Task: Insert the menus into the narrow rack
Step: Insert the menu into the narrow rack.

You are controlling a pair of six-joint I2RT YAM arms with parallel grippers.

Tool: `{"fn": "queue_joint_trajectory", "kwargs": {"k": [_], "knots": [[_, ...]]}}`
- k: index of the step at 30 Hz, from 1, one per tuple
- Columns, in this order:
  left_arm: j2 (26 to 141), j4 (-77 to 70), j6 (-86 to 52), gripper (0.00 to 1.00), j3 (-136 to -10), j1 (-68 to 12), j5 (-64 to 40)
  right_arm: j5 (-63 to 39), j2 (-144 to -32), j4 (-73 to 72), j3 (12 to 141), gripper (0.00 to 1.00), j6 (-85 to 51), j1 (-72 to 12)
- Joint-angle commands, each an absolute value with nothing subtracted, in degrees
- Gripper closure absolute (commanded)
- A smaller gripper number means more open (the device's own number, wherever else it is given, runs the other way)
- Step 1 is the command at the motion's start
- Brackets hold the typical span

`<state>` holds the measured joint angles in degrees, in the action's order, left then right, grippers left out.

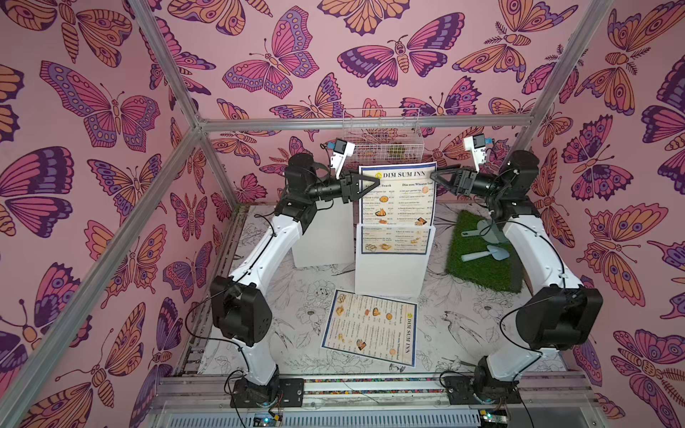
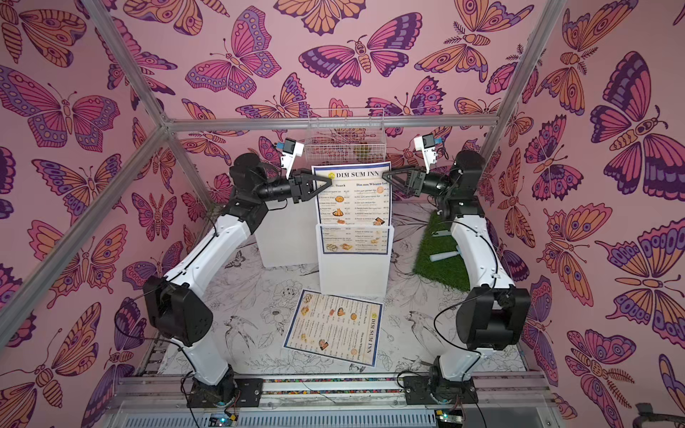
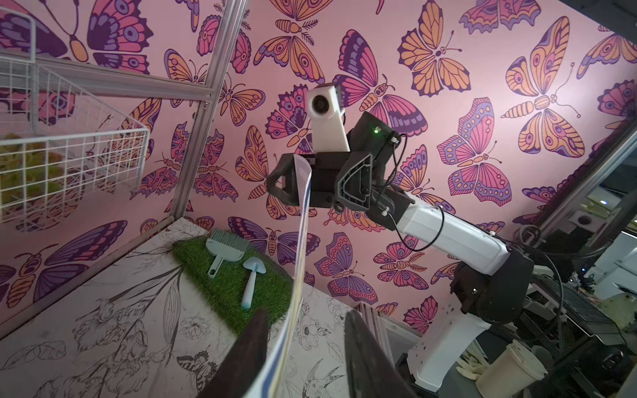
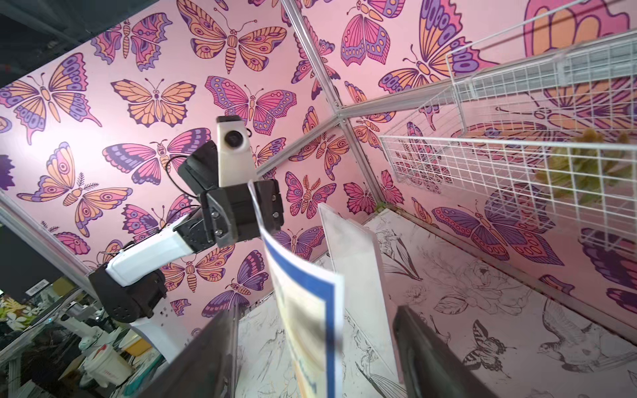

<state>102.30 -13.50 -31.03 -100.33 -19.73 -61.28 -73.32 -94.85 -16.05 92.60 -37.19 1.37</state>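
One of the menus (image 1: pixel 398 200) (image 2: pixel 354 202) stands upright with its lower part in the clear narrow rack (image 1: pixel 393 274) (image 2: pixel 354 274) at the table's middle. My left gripper (image 1: pixel 374 183) (image 2: pixel 328 182) is at its upper left edge. In the left wrist view the sheet (image 3: pixel 303 241) runs between the open jaws (image 3: pixel 305 313), lying against one finger and apart from the other. My right gripper (image 1: pixel 439 176) (image 2: pixel 385 174) is at the upper right edge, its jaws (image 4: pixel 317 308) wide on both sides of the sheet (image 4: pixel 300 275). The other menu (image 1: pixel 370 328) (image 2: pixel 335 328) lies flat in front of the rack.
A white wire basket (image 1: pixel 381 137) hangs on the back wall above the rack. A green turf mat (image 1: pixel 482 255) with a small brush and shovel lies to the right. A white block (image 1: pixel 322 241) stands behind the rack on the left.
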Motion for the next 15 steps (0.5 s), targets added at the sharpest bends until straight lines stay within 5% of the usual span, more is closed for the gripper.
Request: {"fn": "queue_joint_trajectory", "kwargs": {"k": [1,7,15], "knots": [[99.29,-14.83,-30.83,0.6,-97.92,-18.98,-60.47,-75.14,-90.47,-19.35,90.32,0.36,-37.54,1.32],[97.54,-16.25,-31.81,0.6,-94.14,-19.07,-62.23,-70.64,-83.8,0.09,87.91,0.44,-21.78,1.3],[97.08,-17.8,-32.66,0.61,-92.95,-19.34,-62.05,-71.63,-84.87,-4.66,86.24,0.62,-25.23,1.2]]}}
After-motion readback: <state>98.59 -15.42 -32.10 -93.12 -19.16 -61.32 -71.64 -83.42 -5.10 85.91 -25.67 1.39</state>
